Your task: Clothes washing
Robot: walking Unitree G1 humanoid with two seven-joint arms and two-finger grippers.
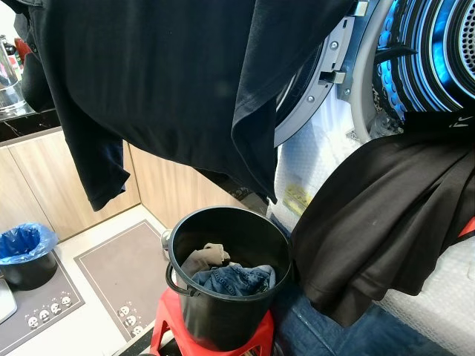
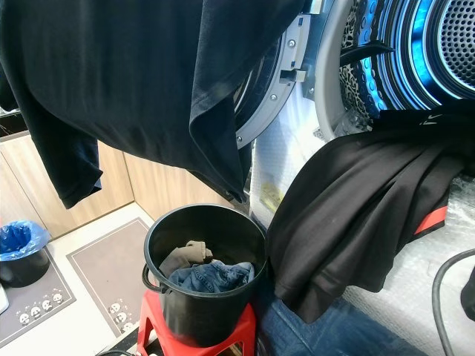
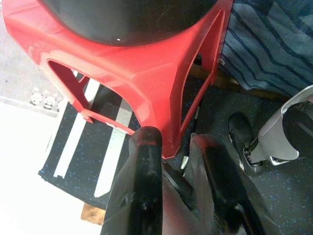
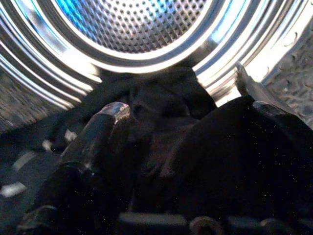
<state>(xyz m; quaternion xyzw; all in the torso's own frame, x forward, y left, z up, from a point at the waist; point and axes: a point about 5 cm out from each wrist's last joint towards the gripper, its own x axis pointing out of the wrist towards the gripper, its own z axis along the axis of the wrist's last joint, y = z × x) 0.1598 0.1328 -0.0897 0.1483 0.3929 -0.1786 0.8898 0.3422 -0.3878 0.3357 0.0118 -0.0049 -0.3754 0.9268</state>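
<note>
there, black garment (image 1: 386,215) at drum (image 2: 415,52)

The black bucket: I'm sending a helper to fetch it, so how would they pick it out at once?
Start at the washing machine with its blue-lit drum and open door. On the floor just before it stands a red plastic stool, and the black bucket sits on top. It is round with a side handle, holding denim and a beige cloth, unlike the smaller blue-lined bin nearby.

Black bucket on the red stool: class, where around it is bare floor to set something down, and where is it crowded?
Bare floor lies left of the black bucket, between the grey mat and the wooden cabinets. Right is crowded: a black garment drapes from the washer.
</note>
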